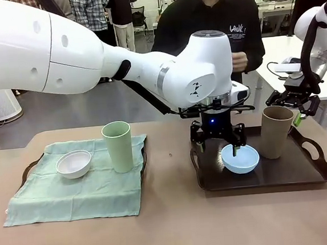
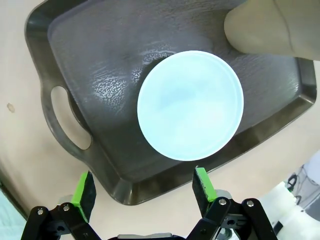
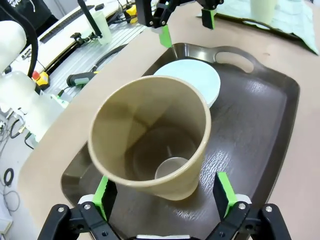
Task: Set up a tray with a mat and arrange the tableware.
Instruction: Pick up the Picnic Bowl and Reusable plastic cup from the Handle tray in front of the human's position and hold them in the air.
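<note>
On the dark tray (image 1: 305, 170) sit an empty blue bowl (image 1: 240, 159) and tan cup (image 1: 277, 131).

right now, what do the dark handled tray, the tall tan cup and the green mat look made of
Dark brown handled tray: likely moulded plastic, leather-grained floor with a dull sheen. Tall tan-brown cup: probably matte plastic or fibre composite; thin, even, unglazed-looking wall. Pale green mat: cloth, visibly creased.

The front camera looks across the bench (image 1: 172, 225) toward the far side at mid range, while both wrist cameras look down from close above the dark tray (image 2: 100, 75), sharing its light blue bowl (image 2: 190, 105).
</note>
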### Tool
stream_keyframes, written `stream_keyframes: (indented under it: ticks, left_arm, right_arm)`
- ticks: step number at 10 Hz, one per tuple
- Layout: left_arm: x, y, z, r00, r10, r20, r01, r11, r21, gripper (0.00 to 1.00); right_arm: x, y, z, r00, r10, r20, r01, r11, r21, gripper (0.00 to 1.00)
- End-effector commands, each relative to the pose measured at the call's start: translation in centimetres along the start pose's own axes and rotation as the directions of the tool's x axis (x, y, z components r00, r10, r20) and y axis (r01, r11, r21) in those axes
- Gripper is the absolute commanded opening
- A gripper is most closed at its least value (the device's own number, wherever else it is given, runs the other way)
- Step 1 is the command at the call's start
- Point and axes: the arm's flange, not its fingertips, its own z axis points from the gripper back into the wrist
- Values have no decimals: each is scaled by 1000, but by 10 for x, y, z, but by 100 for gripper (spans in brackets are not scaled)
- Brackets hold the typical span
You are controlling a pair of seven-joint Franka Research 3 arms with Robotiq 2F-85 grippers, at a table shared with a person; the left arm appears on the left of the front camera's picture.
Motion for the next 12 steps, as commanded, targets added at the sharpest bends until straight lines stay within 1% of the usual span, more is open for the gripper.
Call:
stream_keyframes:
  ticks: [1, 4, 7, 12]
  left_arm:
    - [3, -1, -1, 1000, -9, 4, 9, 1000, -27, 100]
    - [5, 0, -3, 1000, 7, 16, -7, 999, -33, 100]
    - [14, 1, -19, 999, 27, 41, -25, 999, -39, 100]
    - [22, 8, -43, 999, 40, 33, -39, 999, -35, 100]
  right_arm:
    - [-6, -4, -18, 1000, 18, -25, -17, 999, 33, 100]
    - [-11, -4, -24, 1000, 12, -27, -10, 998, 62, 100]
    - [-11, -2, -35, 999, 28, -26, -26, 996, 80, 100]
    - [-6, 5, -46, 997, 73, 3, -73, 994, 81, 100]
